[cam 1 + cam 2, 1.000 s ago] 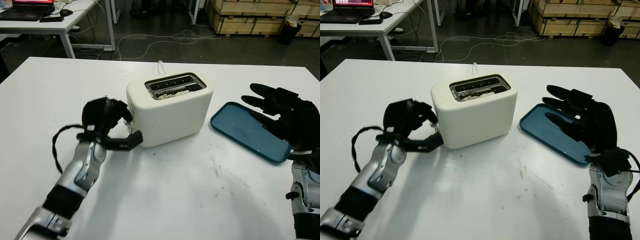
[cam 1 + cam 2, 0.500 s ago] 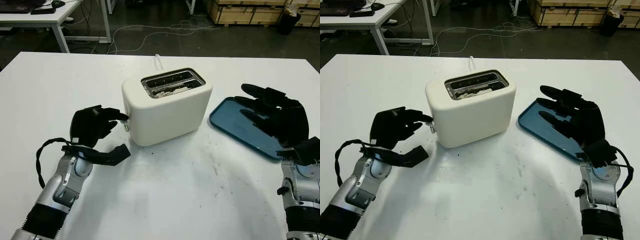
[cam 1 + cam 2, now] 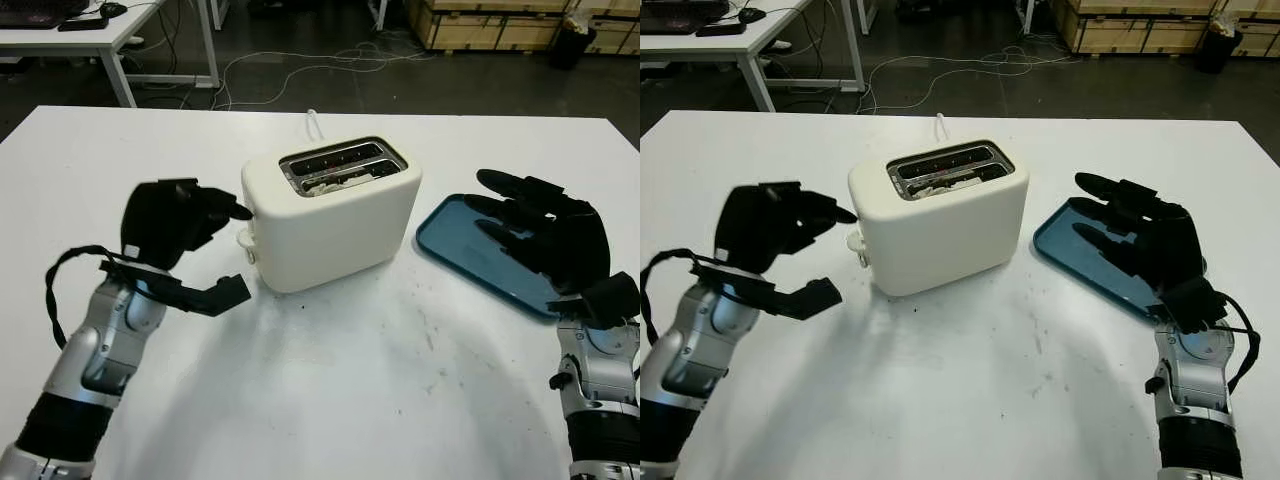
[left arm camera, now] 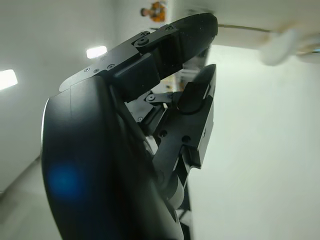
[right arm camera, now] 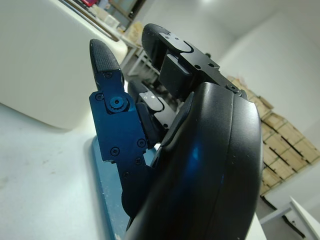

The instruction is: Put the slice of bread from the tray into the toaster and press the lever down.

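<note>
The cream toaster [image 3: 335, 220] stands mid-table, with something pale like the bread [image 3: 335, 181] down in its nearer slot. A small white lever knob [image 3: 246, 240] sticks out of its left end, about halfway down. My left hand [image 3: 190, 220] hangs nearly closed just left of the toaster, its fingertips [image 3: 238, 211] close to the upper left corner and above the knob, holding nothing. The blue tray [image 3: 470, 250] lies bare to the right of the toaster. My right hand [image 3: 540, 235] hovers open over the tray's near end.
The toaster's white cord [image 3: 318, 122] runs off the table's far edge. Beyond the table are a desk [image 3: 110, 30] at the back left, cables on the floor and wooden crates [image 3: 490, 22] at the back right. Bare white tabletop [image 3: 360, 380] stretches in front of the toaster.
My left hand was against the toaster's left end by the lever a second ago; it has since pulled back and risen to beside the top corner. The right hand has hardly moved.
</note>
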Robot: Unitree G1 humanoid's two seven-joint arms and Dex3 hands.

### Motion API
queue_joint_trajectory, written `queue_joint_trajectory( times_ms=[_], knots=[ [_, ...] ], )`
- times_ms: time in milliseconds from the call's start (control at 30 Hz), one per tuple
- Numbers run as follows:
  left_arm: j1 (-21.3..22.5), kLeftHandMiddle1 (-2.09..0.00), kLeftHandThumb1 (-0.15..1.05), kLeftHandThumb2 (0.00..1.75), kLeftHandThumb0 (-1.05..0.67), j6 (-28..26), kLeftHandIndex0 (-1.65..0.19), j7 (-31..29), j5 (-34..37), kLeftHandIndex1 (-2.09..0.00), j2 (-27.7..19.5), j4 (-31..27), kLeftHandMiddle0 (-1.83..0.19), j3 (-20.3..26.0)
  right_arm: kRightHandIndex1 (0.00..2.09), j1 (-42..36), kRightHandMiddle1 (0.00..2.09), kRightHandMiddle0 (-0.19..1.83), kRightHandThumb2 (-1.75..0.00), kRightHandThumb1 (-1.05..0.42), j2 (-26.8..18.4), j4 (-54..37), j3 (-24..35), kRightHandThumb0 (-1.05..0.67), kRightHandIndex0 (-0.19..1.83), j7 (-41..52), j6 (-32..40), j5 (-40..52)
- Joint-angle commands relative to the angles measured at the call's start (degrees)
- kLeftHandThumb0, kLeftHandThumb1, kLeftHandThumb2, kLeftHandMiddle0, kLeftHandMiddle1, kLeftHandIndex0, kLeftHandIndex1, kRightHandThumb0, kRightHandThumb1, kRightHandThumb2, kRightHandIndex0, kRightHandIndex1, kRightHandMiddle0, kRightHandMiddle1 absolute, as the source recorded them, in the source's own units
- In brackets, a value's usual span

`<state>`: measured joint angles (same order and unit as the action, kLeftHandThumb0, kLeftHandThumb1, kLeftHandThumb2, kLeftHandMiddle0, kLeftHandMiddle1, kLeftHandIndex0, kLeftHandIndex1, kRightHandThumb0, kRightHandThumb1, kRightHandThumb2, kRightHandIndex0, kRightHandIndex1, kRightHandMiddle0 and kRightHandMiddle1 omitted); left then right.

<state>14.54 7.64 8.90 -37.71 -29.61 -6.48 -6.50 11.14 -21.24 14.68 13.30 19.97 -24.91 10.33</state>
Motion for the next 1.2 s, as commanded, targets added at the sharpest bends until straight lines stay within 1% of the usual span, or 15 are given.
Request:
queue_joint_trajectory(
  times_ms=[0, 100, 233, 333, 433, 467, 500, 533, 600, 667, 800, 933, 1033, 1100, 1167],
  knots=[
    [1.3, -1.08, 0.75, 0.00, 0.02, -0.3, -1.33, -1.4, -0.9, -0.18, -0.8, -1.5, -1.02, 1.0, 0.00, 0.6, 0.00, 0.80, 0.00, -0.86, 0.2, -0.3, -0.1, -0.49, 0.88, -0.6, 0.8, -0.3],
    [1.5, -1.07, 0.75, 0.00, 0.03, -0.4, -1.33, -2.9, -0.5, -0.18, -1.1, -2.4, -1.04, 1.7, 0.00, 0.5, 0.00, 0.80, 0.00, -0.86, 0.2, -0.1, -0.1, -0.48, 0.88, -0.4, 0.7, 0.1],
    [1.9, -1.07, 0.74, 0.00, 0.01, 1.0, -1.34, -2.8, -0.2, -0.18, -1.3, -1.9, -1.06, 2.7, 0.00, 0.2, 0.00, 0.80, 0.00, -0.85, 0.3, -1.0, 0.0, -0.47, 0.88, -0.4, 1.7, 0.5],
    [1.6, -1.07, 0.74, 0.00, 0.01, 1.6, -1.30, -1.3, 2.7, -0.16, 0.7, -1.5, -1.05, 4.6, 0.00, 0.4, 0.00, 0.80, 0.00, -0.85, 0.7, -0.9, 0.2, -0.47, 0.88, -0.5, 1.3, 1.0],
    [0.9, -1.04, 0.79, 0.02, 0.01, -0.3, -1.12, -1.0, 9.7, -0.06, 5.9, -3.0, -0.87, 7.7, 0.00, 0.4, 0.00, 0.81, 0.00, -0.84, 2.1, -1.8, 0.8, -0.46, 0.88, -1.1, 3.3, 3.3],
    [0.6, -1.01, 0.83, 0.03, -0.04, -1.8, -1.02, -1.6, 12.0, -0.03, 7.5, -4.1, -0.75, 8.5, 0.00, 0.6, 0.00, 0.79, 0.00, -0.84, 2.3, -1.9, 0.9, -0.46, 0.85, -1.2, 3.9, 3.9],
    [0.3, -0.99, 0.85, 0.04, -0.09, -3.0, -0.96, -2.3, 13.7, -0.01, 8.6, -5.1, -0.67, 9.1, 0.00, 0.8, 0.00, 0.77, -0.01, -0.85, 2.4, -2.0, 1.0, -0.46, 0.83, -1.2, 4.4, 4.3],
    [0.0, -0.98, 0.86, 0.04, -0.12, -4.3, -0.93, -3.0, 14.9, -0.01, 9.4, -6.1, -0.63, 9.5, 0.00, 1.2, 0.00, 0.76, -0.01, -0.85, 2.1, -2.3, 1.0, -0.46, 0.82, -1.2, 5.2, 4.3],
    [-0.5, -0.94, 0.88, 0.04, -0.26, -6.4, -0.85, -4.8, 16.4, 0.00, 9.8, -8.0, -0.53, 10.3, 0.00, 2.3, 0.00, 0.73, -0.01, -0.86, 0.6, -2.5, 1.1, -0.48, 0.79, -1.0, 6.5, 3.5],
    [-0.5, -0.92, 0.88, 0.04, -0.36, -7.5, -0.81, -7.0, 17.5, 0.00, 8.8, -9.0, -0.50, 11.3, 0.00, 4.1, 0.00, 0.72, -0.01, -0.86, -1.6, -2.5, 1.5, -0.52, 0.77, -0.7, 8.3, 2.6],
    [1.1, -0.87, 0.86, 0.02, -0.44, -9.0, -0.82, -11.5, 17.8, -0.01, 4.6, -9.7, -0.50, 13.4, 0.00, 8.7, 0.00, 0.67, -0.01, -0.89, -7.2, -1.1, 1.3, -0.57, 0.71, 0.2, 11.8, 0.1],
    [4.1, -0.71, 0.83, 0.00, -0.52, -8.0, -0.88, -15.0, 16.3, -0.04, -1.3, -7.7, -0.62, 13.7, 0.00, 13.9, 0.00, 0.64, 0.00, -0.87, -12.3, 1.9, -0.3, -0.60, 0.67, 1.8, 15.0, -3.4],
    [6.9, -0.61, 0.78, 0.00, -0.57, -8.5, -0.91, -17.9, 14.8, -0.04, -5.5, -6.1, -0.69, 13.0, 0.00, 17.5, 0.00, 0.63, 0.00, -0.86, -15.8, 4.9, -2.4, -0.61, 0.66, 3.9, 14.1, -6.9],
    [8.5, -0.57, 0.72, 0.00, -0.55, -8.3, -0.92, -19.5, 14.5, -0.04, -7.2, -4.9, -0.72, 12.5, 0.00, 19.8, 0.00, 0.63, 0.00, -0.87, -18.0, 6.8, -4.3, -0.68, 0.65, 5.2, 12.2, -10.1],
    [9.7, -0.55, 0.68, 0.00, -0.54, -7.6, -0.92, -20.4, 13.8, -0.04, -8.6, -3.7, -0.75, 12.0, 0.00, 21.9, 0.00, 0.63, 0.00, -0.87, -19.5, 8.7, -5.8, -0.70, 0.64, 6.2, 10.8, -12.2]
  ],
)
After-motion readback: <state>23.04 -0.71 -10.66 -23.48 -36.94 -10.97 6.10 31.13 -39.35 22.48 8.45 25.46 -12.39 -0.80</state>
